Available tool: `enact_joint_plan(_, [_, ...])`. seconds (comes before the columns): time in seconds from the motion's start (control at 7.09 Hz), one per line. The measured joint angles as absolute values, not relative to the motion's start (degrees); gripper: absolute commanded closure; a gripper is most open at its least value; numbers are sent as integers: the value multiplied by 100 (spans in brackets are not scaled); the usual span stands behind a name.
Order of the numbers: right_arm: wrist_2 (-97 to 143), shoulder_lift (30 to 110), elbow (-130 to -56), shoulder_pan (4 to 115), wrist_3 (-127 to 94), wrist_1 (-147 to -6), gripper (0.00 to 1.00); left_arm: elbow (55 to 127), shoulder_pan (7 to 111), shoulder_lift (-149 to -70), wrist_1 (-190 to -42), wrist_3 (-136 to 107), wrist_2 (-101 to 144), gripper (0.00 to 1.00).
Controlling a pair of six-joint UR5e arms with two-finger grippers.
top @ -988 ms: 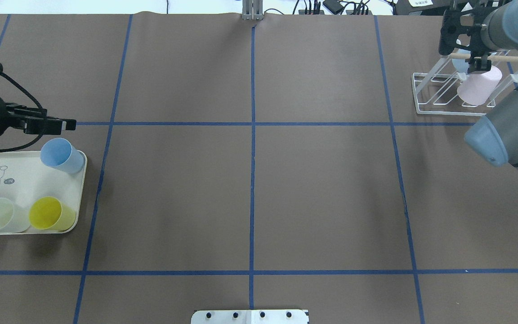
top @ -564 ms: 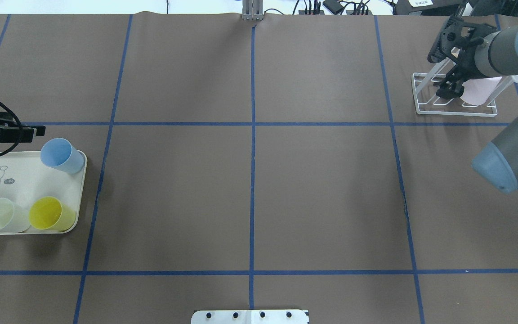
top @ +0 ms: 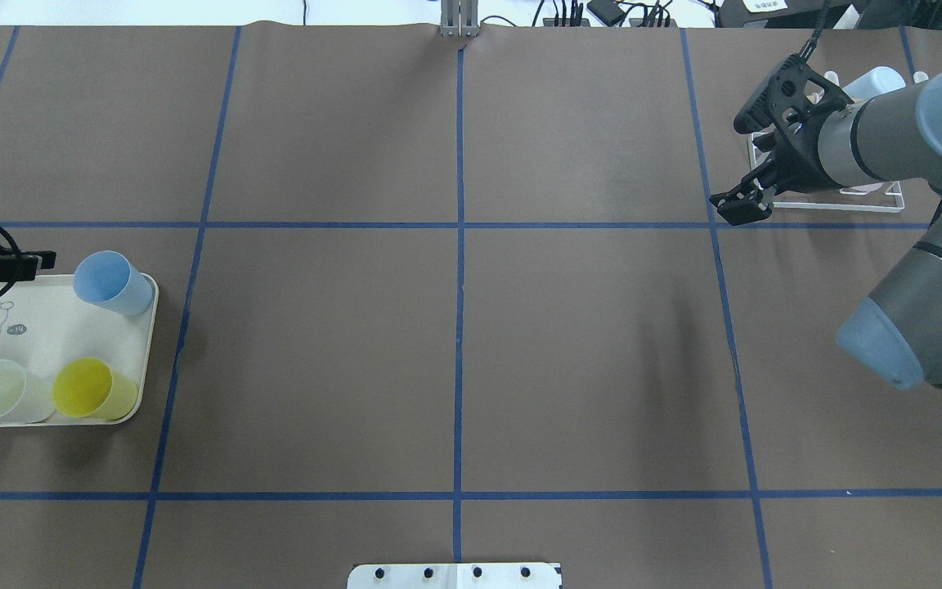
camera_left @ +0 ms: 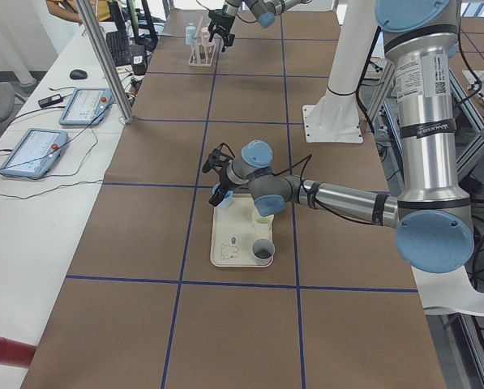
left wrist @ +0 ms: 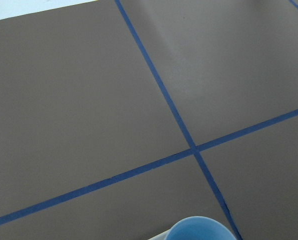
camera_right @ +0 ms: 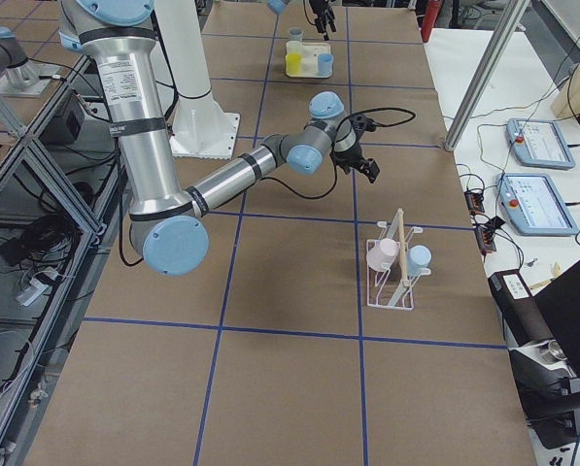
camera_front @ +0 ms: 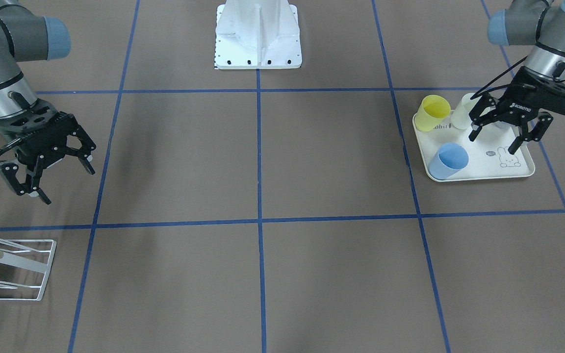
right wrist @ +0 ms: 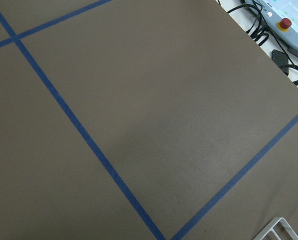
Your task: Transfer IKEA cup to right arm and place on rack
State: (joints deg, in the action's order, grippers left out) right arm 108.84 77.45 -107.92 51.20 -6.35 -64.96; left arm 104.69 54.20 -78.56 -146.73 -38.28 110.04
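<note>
Pink cup (camera_right: 379,254) on corner rack (camera_right: 403,249); right end effector (camera_front: 66,185) near, left end effector (camera_front: 492,143) over tray (camera_front: 481,165) edge, both released.

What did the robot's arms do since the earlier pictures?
The right gripper backed away from the rack toward the table's middle, leaving the pink cup on it. The left gripper drew back toward its own side, near the tray. The blue cup and yellow cup on the tray stayed put.
</note>
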Motion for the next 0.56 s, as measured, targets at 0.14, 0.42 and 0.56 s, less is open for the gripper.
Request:
enact_joint_plan(0.14, [10900, 7760, -10810, 5089, -679, -6490, 1, 10467, 5390, -7504, -14979, -3656, 10957, 0])
enact_joint_plan(0.42, [10906, 7791, -10821, 5069, -693, -6487, 1, 10467, 5332, -6853, -15634, -3421, 10929, 0])
enact_joint_plan(0.56, [10905, 7793, -10820, 5060, -694, -6487, 1, 10467, 5215, -6663, -15800, -3345, 10926, 0])
